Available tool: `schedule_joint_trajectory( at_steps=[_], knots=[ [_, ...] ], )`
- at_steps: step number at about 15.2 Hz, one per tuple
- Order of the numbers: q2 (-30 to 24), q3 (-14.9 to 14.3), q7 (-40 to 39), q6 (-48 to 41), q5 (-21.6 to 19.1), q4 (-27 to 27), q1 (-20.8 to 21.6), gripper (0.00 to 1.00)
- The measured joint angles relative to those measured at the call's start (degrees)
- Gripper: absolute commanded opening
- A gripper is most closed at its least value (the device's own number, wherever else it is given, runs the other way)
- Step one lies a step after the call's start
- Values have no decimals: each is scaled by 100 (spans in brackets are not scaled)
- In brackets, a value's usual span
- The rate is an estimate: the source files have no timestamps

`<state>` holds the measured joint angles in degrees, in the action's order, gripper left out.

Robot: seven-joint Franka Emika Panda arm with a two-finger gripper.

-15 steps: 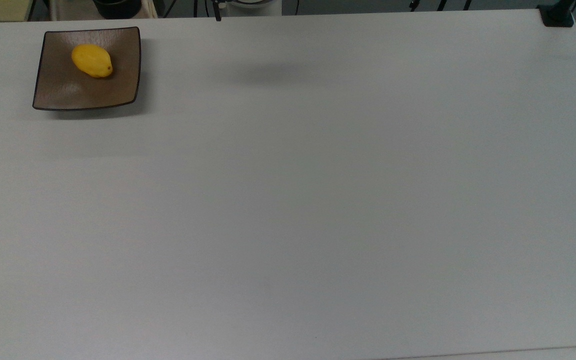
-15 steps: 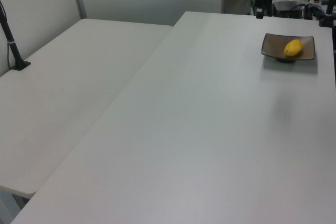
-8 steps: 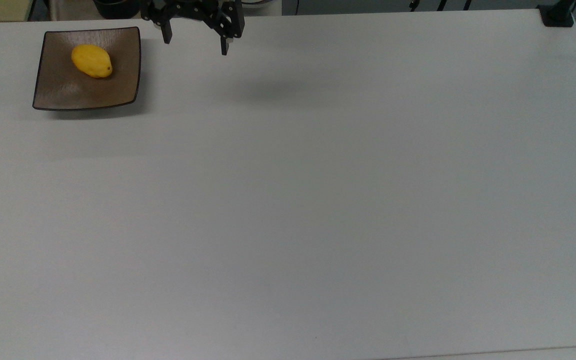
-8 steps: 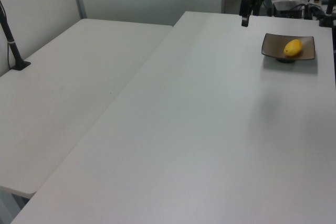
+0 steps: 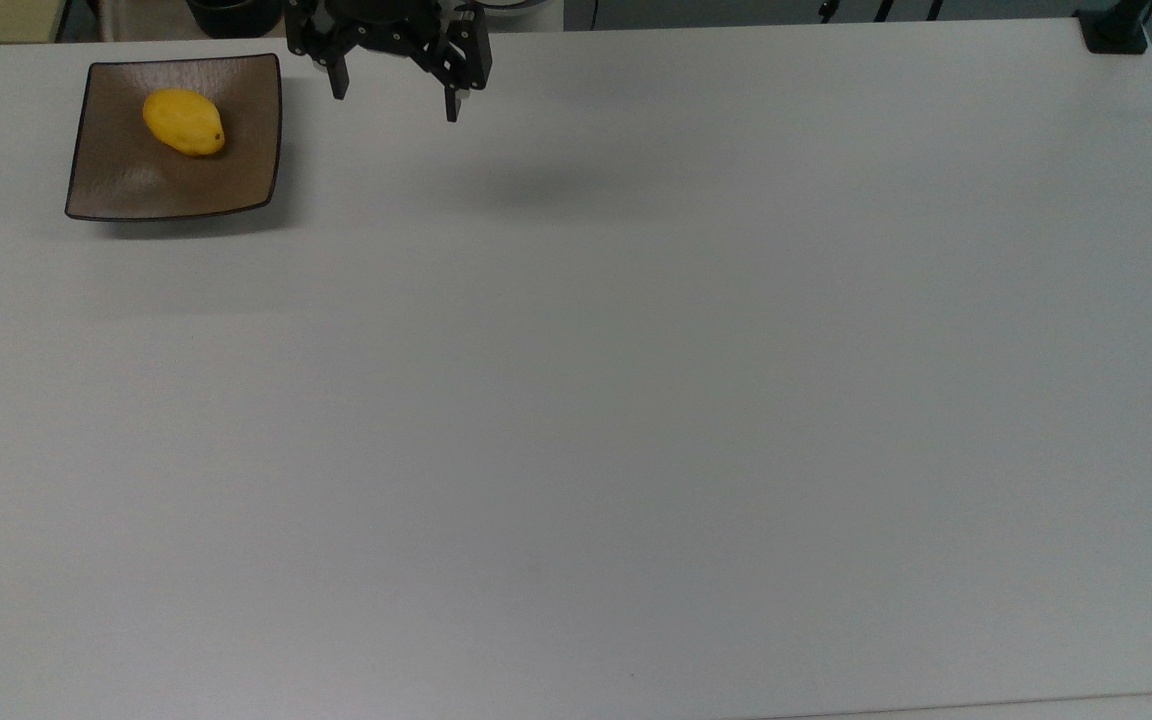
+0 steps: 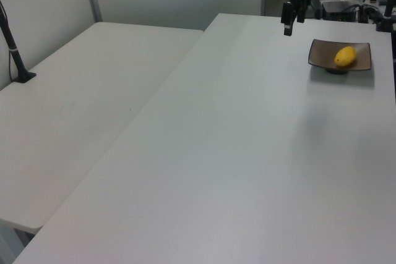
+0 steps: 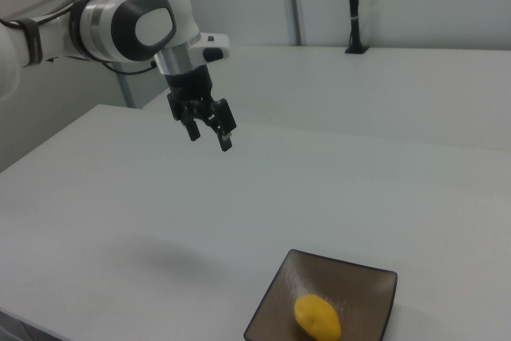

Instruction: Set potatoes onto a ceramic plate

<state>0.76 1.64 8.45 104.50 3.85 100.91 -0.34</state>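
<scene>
In the top view the upper part of the claw [image 5: 394,105] runs off the top edge, so the arm behind it is cut away. In the right view the arm [image 7: 120,25] leaves at the right view's left edge, and the near corner of the plate [image 7: 271,309] is clipped by the bottom edge. In the left view the claw [image 6: 288,21] is too small to tell how far its fingers stand apart, and the things behind the table's [image 6: 247,153] far edge are too small to make out.

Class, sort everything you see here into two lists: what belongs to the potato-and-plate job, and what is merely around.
Belongs to the job:
potato, lying on the plate
ceramic plate
gripper, open and empty, above the table

Merely around:
white table
black pole clamped on the neighbouring table
</scene>
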Motion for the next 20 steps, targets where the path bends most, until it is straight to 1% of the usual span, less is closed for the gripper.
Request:
schedule_joint_trajectory(
  at_steps=[5,14,20],
  knots=[
    [0,-10,1,0,-13,10,-1,100],
    [4,-39,14,249,-335,151,-8,100],
    [9,-39,25,258,-348,200,-9,100]
  ],
)
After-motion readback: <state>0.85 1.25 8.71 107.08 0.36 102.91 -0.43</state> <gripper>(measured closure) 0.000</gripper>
